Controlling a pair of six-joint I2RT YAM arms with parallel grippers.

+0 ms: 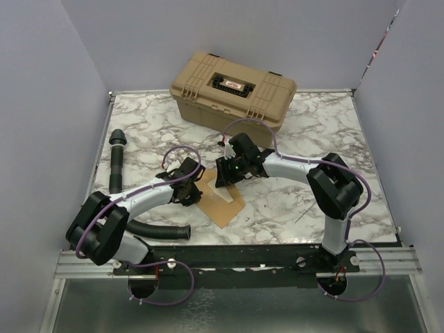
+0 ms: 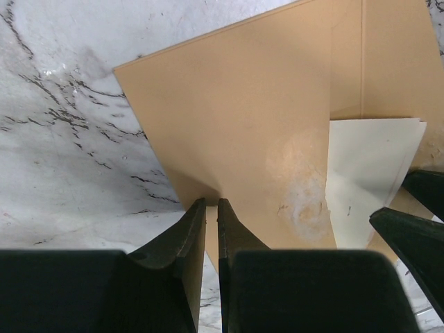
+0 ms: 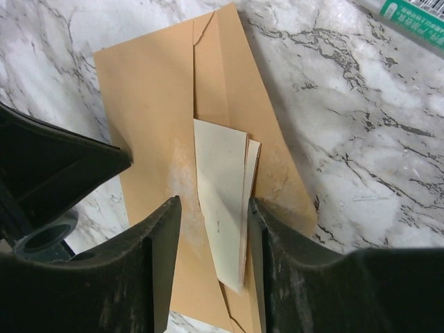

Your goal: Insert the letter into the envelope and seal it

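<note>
The kraft-brown envelope [image 1: 223,207] lies flat on the marble table between the arms; it also shows in the left wrist view [image 2: 243,125] and in the right wrist view [image 3: 152,111]. The letter [image 3: 222,187], a pale folded sheet, lies on it with one end tucked under an envelope edge; it also shows in the left wrist view [image 2: 368,180]. My left gripper [image 2: 211,203] is shut on the envelope's near edge, seen from above [image 1: 193,195]. My right gripper [image 3: 214,205] is open with its fingers on either side of the letter's free end, seen from above [image 1: 225,182].
A tan hard case [image 1: 232,90] stands at the back centre. A black tube [image 1: 118,159] and a corrugated hose [image 1: 163,231] lie at the left. A green-and-white object [image 3: 409,17] lies at the top right of the right wrist view. The front table edge is near the envelope.
</note>
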